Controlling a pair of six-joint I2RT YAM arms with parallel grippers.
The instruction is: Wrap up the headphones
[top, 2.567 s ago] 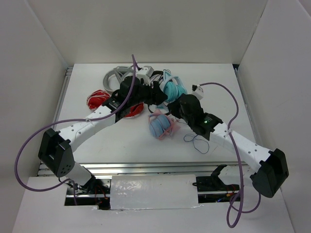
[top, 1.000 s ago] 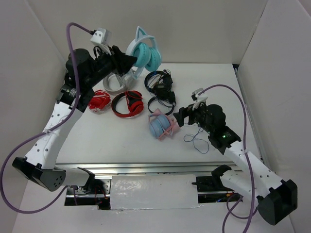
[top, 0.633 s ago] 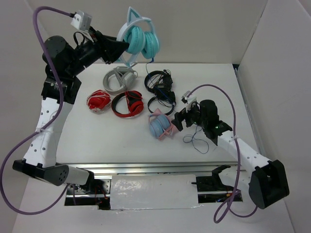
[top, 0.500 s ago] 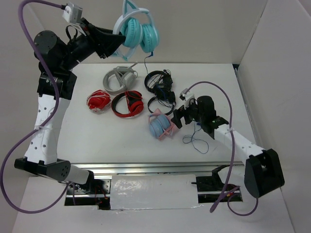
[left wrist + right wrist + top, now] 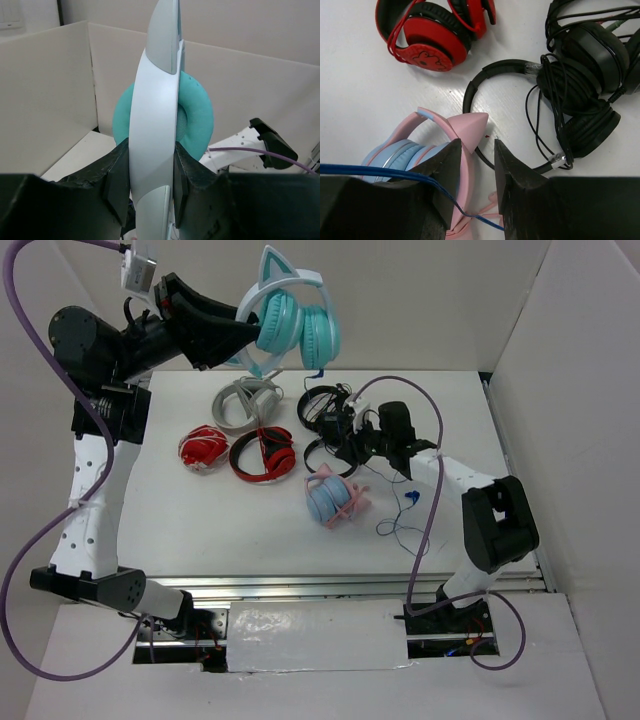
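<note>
My left gripper (image 5: 240, 335) is raised high at the back left, shut on the pale headband (image 5: 152, 110) of the teal cat-ear headphones (image 5: 300, 330). The teal ear cushion (image 5: 197, 120) shows behind the band. The headphones' thin blue cable (image 5: 400, 530) lies looped on the table at the right, with its blue plug (image 5: 411, 498). My right gripper (image 5: 345, 445) is low over the table. Its jaws stand apart (image 5: 477, 147). The blue cable (image 5: 395, 174) runs across its left finger and down through the gap between the jaws.
The light-blue headphones with a pink band (image 5: 330, 498) lie under my right gripper (image 5: 395, 155). Black headphones (image 5: 330, 410), red-and-black headphones (image 5: 265, 455), a red pair (image 5: 203, 448) and a grey pair (image 5: 240, 400) lie at the back. White walls enclose the table.
My left gripper has lifted the teal headphones off the pile and high into the air. My right gripper has come down beside the black headphones.
</note>
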